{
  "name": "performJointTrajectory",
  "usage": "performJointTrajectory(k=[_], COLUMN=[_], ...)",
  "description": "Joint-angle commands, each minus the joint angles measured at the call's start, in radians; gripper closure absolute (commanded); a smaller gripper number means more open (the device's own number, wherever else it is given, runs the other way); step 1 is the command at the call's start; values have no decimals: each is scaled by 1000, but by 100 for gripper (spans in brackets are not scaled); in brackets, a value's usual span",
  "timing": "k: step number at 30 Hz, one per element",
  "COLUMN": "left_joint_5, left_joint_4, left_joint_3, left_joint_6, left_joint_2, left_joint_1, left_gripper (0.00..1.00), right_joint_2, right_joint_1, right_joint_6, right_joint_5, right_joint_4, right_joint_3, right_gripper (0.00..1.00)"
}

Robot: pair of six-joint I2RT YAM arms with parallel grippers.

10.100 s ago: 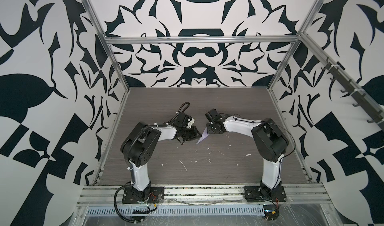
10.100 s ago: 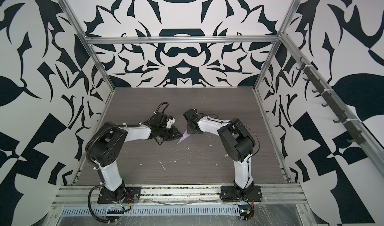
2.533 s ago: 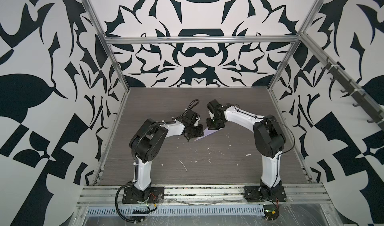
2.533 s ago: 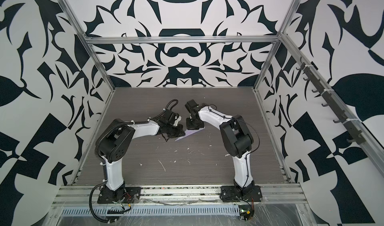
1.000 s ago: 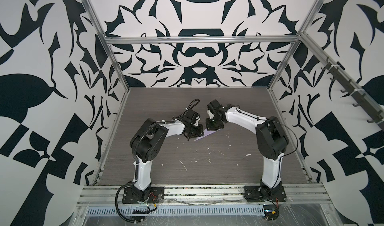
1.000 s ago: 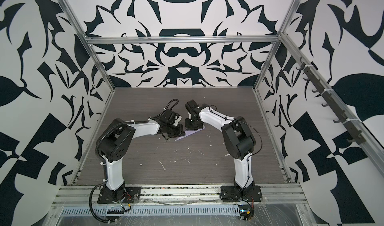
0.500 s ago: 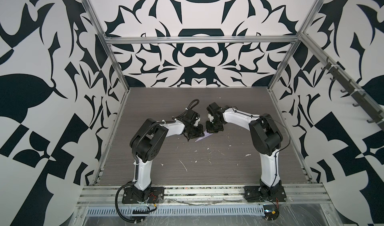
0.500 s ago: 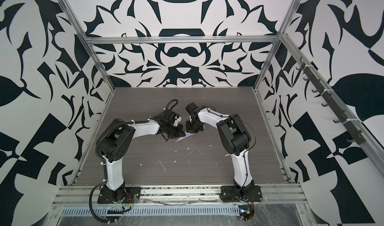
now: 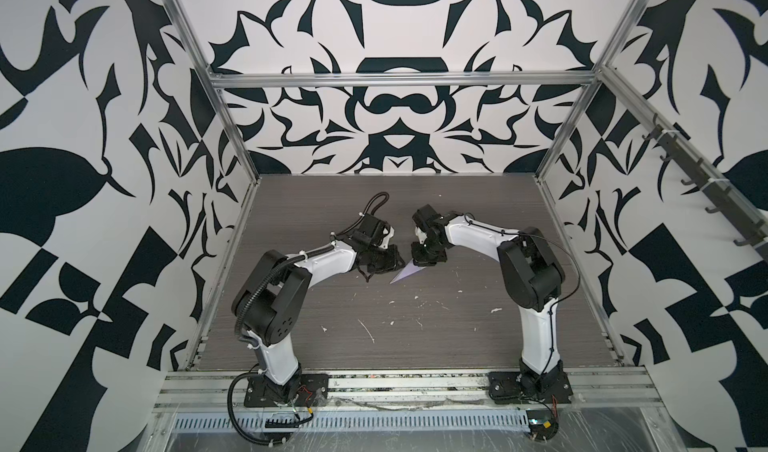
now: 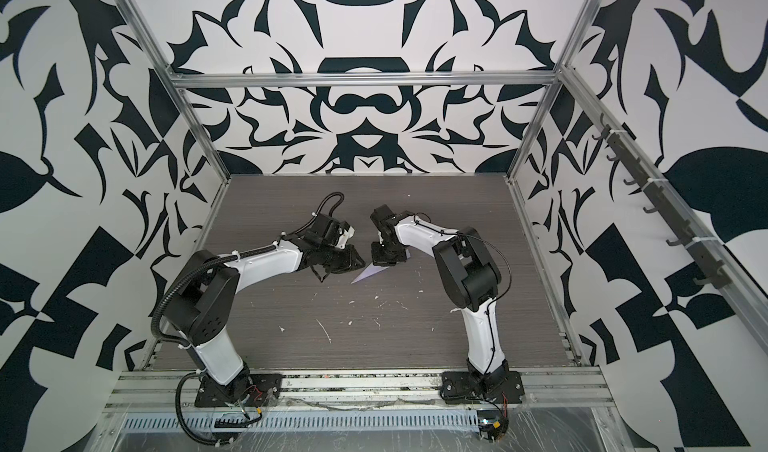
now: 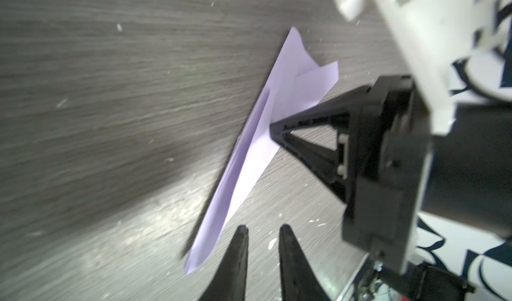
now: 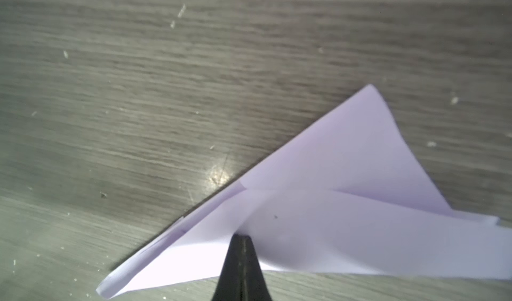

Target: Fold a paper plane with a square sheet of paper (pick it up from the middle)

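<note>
Evidently the fold was far along: the paper plane (image 9: 404, 272) lay as a slim lilac dart near the middle of the grey wood-grain table (image 9: 436, 346), between the two arms, with its sharp nose pointing toward the front of the table in both top views (image 10: 366, 274). The left gripper (image 11: 261, 229) hovered just beside the nose, its two black fingers parted by a narrow gap with nothing between them and clear of the paper. The right gripper (image 12: 241, 237) had its fingers pressed together into a single point that met the upper lilac layer partway along the body, where the creases came together. Whether a layer of paper was caught between those tips could not be told. From the left wrist, the wider tail end (image 11: 304, 86) showed two loose flaps spreading apart beyond the right gripper's tip (image 11: 273, 128). Small white flecks (image 9: 368, 331) were scattered over the table nearer the front.
</note>
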Motion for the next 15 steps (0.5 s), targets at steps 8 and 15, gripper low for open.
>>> performJointTrajectory(k=[8,15], left_joint_5=[-29,-50], left_joint_4=[-69,-98], left_joint_3=[-20,4], left_joint_6=[190,211], left_joint_2=[42,80], left_joint_1=[-17,-17], left_gripper=[70,75], right_joint_2=[58,61], right_joint_1=[1,1], right_joint_6=[-10,-10], right_joint_5=[49,54], right_joint_4=[-42,-45], right_joint_3=[-3,-3], right_gripper=[97,98])
